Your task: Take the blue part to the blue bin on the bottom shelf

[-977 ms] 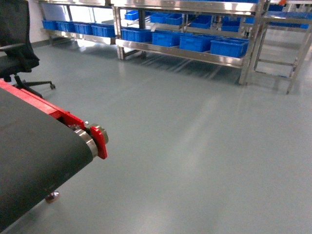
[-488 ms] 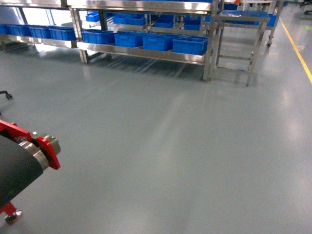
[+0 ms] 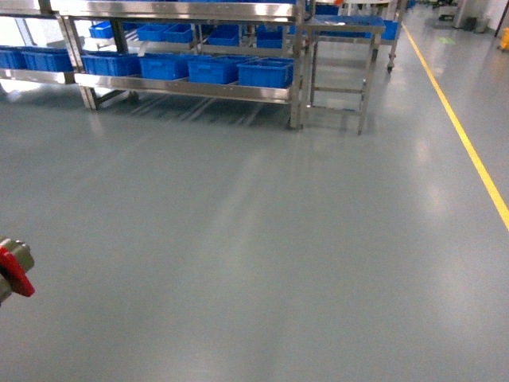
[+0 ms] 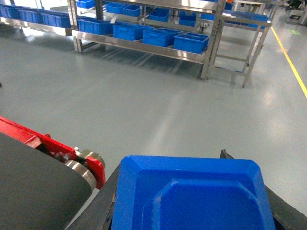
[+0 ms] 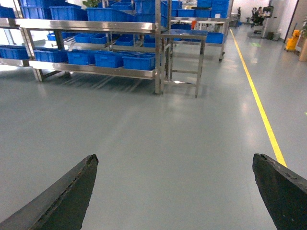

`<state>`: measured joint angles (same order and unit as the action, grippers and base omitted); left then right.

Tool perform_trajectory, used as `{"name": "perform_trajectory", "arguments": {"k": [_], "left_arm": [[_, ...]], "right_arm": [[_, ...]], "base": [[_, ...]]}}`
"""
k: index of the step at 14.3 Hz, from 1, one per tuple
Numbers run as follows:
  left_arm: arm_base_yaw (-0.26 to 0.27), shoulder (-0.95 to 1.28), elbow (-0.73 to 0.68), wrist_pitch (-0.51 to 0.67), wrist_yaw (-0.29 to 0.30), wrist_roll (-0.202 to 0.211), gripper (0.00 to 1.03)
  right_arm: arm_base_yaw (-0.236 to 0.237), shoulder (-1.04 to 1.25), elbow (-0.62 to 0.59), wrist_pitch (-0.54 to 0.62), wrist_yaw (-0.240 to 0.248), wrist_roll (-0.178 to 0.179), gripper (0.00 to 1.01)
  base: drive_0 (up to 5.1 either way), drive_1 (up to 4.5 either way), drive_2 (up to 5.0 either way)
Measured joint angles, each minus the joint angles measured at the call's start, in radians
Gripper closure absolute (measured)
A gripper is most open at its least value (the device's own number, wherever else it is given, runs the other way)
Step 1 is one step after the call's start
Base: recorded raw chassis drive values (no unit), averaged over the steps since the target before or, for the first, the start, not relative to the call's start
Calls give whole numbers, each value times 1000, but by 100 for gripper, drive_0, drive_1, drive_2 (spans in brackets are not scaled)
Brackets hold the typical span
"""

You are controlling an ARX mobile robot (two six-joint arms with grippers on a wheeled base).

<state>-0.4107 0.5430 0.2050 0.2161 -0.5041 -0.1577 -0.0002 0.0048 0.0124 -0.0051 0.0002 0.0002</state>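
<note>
The blue part [image 4: 192,196], a flat square piece with chamfered corners, fills the bottom of the left wrist view. My left gripper [image 4: 170,160] is shut on it, dark fingers showing at both sides. My right gripper [image 5: 175,157] hangs open over bare floor, nothing between its fingers. The bottom shelf [image 3: 191,89] is far off across the floor and carries a row of blue bins [image 3: 265,73]. It also shows in the left wrist view, bottom shelf [image 4: 144,47], and in the right wrist view, bottom shelf [image 5: 96,70]. Neither gripper appears in the head view.
A red-ended black conveyor [image 4: 91,165] stands close on my left, its tip at the head view's edge, conveyor [image 3: 12,270]. A small steel table [image 3: 338,28] stands right of the rack. A yellow floor line [image 3: 469,151] runs along the right. Grey floor lies between me and the rack.
The head view has swung right: the conveyor slid almost out at the left, the office chair left the frame, and the rack shifted left. The yellow line came into view.
</note>
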Motion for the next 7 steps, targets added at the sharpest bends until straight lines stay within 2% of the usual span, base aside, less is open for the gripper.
{"name": "perform_trajectory", "arguments": {"k": [7], "left_arm": [[0, 0, 0, 0, 0, 0, 58]], "right_arm": [[0, 0, 0, 0, 0, 0, 3]], "base": [[-156, -156, -156]]}}
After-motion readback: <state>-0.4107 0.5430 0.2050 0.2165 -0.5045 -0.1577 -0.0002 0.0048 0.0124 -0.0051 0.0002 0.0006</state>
